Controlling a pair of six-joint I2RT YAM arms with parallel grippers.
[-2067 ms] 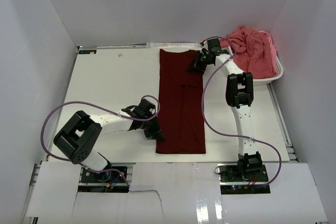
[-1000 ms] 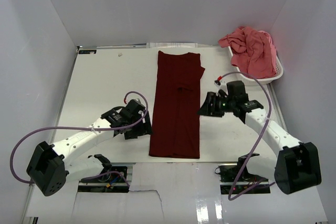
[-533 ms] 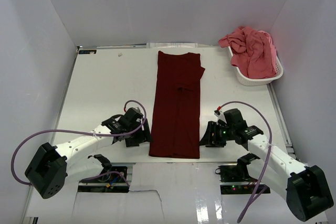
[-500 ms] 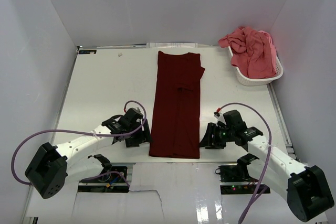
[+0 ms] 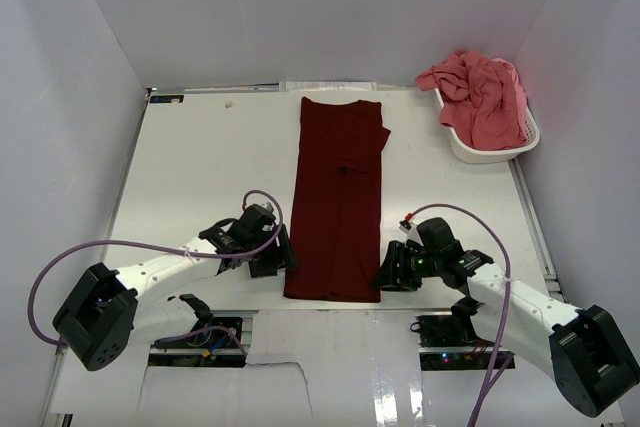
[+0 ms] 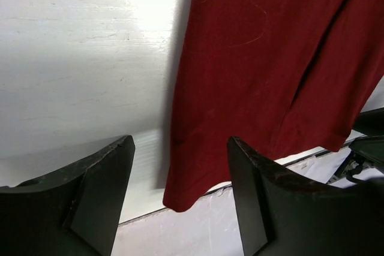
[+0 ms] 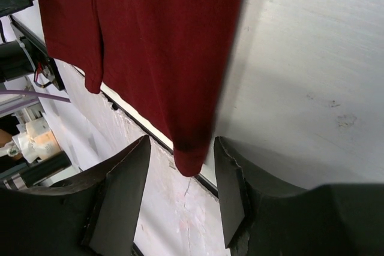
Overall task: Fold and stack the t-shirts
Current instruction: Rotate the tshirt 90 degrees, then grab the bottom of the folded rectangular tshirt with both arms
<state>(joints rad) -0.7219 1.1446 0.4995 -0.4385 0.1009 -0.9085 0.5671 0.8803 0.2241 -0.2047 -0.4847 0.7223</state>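
White table [image 5: 200,167] enclosed by plain pale walls [image 5: 300,7].

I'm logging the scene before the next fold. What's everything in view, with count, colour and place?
dark maroon cloth t-shirt: one, dark red, a long folded strip down the table's middle
coral pink cloth t-shirt: one, pink, heaped in the basket
white plastic basket: one, white, table's far right corner
table: one, white
purple cables: two, one looping off each arm
left pincer: black, open, at the maroon shirt's near left corner
right pincer: black, open, at its near right corner
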